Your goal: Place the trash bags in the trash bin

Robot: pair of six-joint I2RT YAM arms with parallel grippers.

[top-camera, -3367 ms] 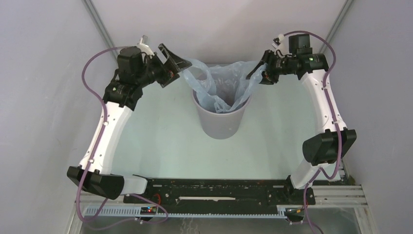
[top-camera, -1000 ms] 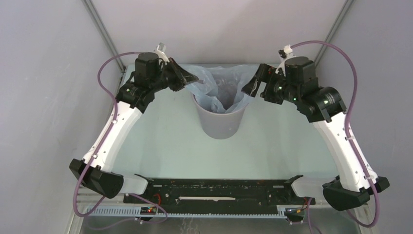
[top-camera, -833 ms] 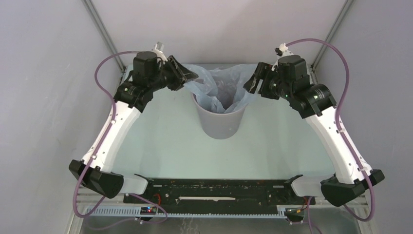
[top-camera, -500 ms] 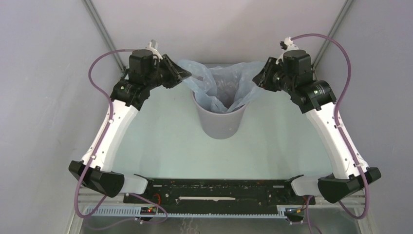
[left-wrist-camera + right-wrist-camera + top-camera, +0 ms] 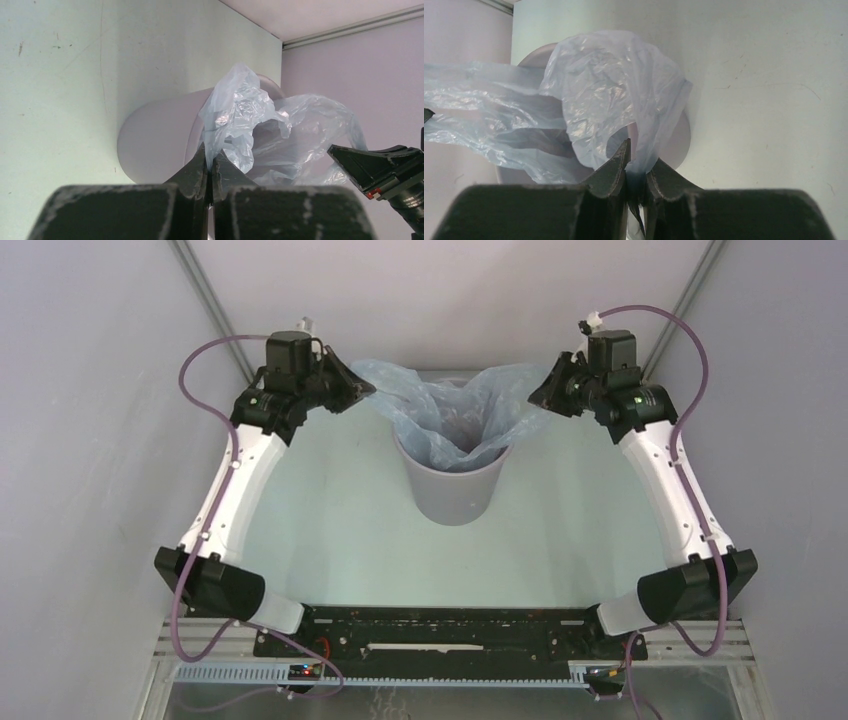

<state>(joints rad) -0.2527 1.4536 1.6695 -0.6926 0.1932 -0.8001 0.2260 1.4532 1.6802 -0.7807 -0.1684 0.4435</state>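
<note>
On your left, the left gripper [image 5: 210, 169] has its jaws pinched together on a fold at the left edge of the trash bag [image 5: 452, 408]. In the wrist view the film bunches up just above the fingertips. The gripper sits level with the bin's rim, off to its left side. Between your two arms the trash bin [image 5: 455, 490] stands upright on the pale green table [image 5: 330, 525], towards the far wall. The bag is stretched across the bin's mouth, wider than the rim on both sides, and its middle sags down into the opening. How deep it reaches you can't quite tell from above. On your right, the right gripper [image 5: 636, 167] is likewise clamped on the bag's right edge, just beyond the bin's right side, with the film ballooning over the rim in front of it.
</note>
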